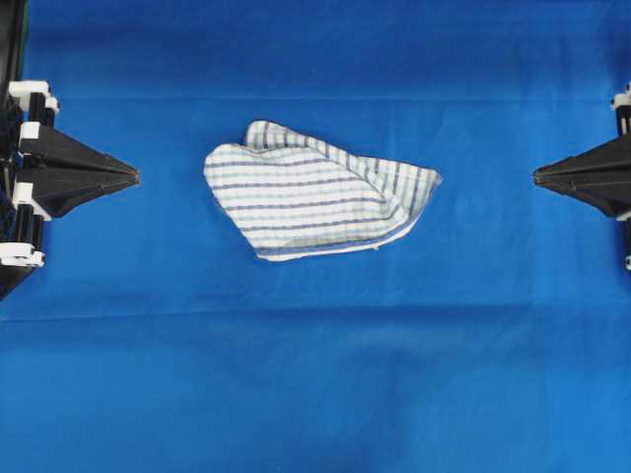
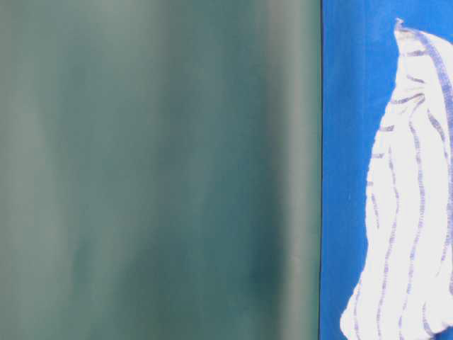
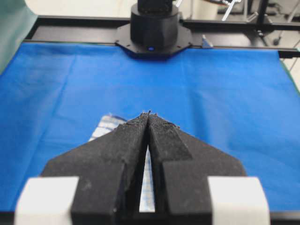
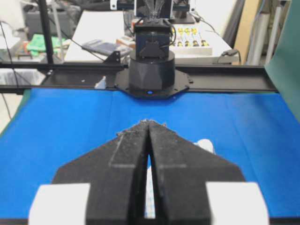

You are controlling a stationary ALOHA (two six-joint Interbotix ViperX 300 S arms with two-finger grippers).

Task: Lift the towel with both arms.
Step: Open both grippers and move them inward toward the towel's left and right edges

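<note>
The towel (image 1: 314,193), white with thin blue and grey stripes, lies crumpled and folded in the middle of the blue tablecloth (image 1: 315,374). My left gripper (image 1: 134,176) is at the left edge, pointing at the towel with a clear gap between them; its jaws are shut with nothing in them. My right gripper (image 1: 536,176) mirrors it at the right edge, also shut and empty. In the left wrist view the shut tips (image 3: 148,114) hide most of the towel (image 3: 105,126). In the right wrist view a white corner of the towel (image 4: 205,145) shows beside the gripper (image 4: 149,122).
A dark green screen (image 2: 156,170) fills most of the table-level view, with the towel (image 2: 410,212) at its right. The opposite arm's black base (image 3: 153,28) stands at the far table edge. A bench with tools (image 4: 190,35) lies beyond the table.
</note>
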